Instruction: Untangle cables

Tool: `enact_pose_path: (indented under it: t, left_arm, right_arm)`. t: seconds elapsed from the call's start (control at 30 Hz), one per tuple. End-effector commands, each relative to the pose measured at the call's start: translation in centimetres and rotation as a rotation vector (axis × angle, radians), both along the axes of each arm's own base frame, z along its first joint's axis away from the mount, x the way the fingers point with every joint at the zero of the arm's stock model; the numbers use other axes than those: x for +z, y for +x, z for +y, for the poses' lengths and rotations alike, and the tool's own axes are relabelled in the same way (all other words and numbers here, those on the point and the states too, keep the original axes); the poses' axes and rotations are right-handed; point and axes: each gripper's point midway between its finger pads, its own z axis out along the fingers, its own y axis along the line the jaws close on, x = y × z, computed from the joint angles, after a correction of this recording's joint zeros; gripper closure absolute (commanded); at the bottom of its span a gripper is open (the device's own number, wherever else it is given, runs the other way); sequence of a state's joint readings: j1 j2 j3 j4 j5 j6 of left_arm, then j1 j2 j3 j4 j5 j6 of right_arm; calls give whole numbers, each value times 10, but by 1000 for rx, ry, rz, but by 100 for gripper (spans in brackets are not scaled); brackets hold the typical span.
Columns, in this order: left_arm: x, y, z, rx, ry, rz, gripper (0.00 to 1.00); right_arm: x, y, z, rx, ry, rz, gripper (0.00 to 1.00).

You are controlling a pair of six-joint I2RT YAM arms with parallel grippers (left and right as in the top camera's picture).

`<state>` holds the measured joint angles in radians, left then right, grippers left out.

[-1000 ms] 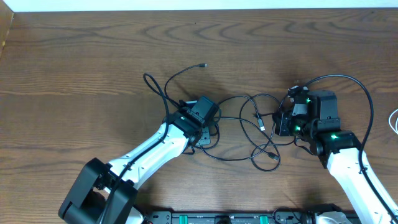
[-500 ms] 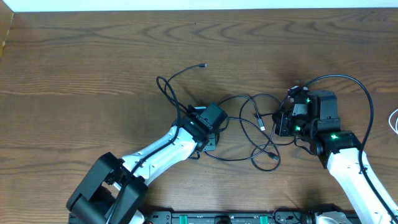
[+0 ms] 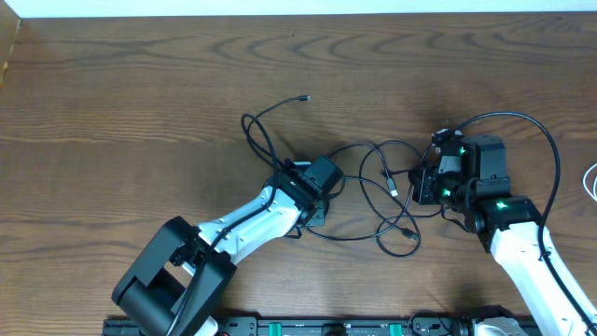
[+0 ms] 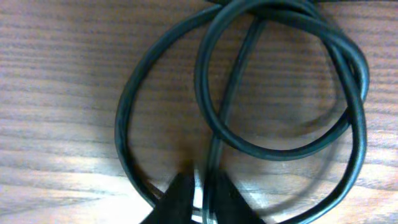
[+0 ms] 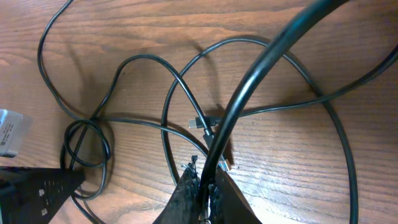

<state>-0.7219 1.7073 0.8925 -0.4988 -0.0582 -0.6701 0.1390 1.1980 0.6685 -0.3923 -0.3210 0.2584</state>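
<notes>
Several thin black cables (image 3: pixel 378 191) lie looped and crossed on the wooden table between my two grippers. One plug end (image 3: pixel 306 97) points to the far side. My left gripper (image 3: pixel 317 182) sits at the left side of the tangle. In the left wrist view it (image 4: pixel 200 194) is closing on a black cable (image 4: pixel 211 168), with two overlapping loops just ahead. My right gripper (image 3: pixel 422 185) is at the right side of the tangle. In the right wrist view it (image 5: pixel 205 190) is shut on a black cable (image 5: pixel 261 68) that rises to the upper right. The white cord (image 3: pixel 591 179) shows at the right edge.
The table (image 3: pixel 112 103) is dark brown wood. Small plug ends (image 5: pixel 200 124) lie just ahead of my right fingers. A thicker black arm cable (image 3: pixel 546 140) arcs over my right arm. My left arm's body (image 5: pixel 37 183) shows in the right wrist view.
My left gripper has moved right, toward the tangle, its own arm cable shifting right with it. The right arm has not moved.
</notes>
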Motion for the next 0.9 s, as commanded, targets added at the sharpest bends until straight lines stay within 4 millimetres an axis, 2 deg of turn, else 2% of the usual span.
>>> enact_pose_path:
  t: [0.0,0.1,0.3,0.43,0.47,0.67,0.87]
  left_arm:
    - [-4,-2,6,-1,32,2,92]
    - [3,1,7,1,36,-16,92]
    - [61,9,8,8,-34,-107,93]
    - [110,14,14,1,-100,-238,93]
    - [135,20,16,13,-140,-326,92]
    - [223,27,15,44,-345,-606,93]
    - [282,24,57,171,-349,-840,93]
  right_arm:
    - [1,2,1,11,-10,-8,96]
    - [1,1,1,11,-11,-4,96]
    - [0,0,1,11,-11,1,96]
    - [0,0,1,11,-10,-1,98]
    - [0,0,1,11,-10,-1,98]
    - [0,0,1,8,-8,2,98]
    - [0,0,1,3,-5,4,99]
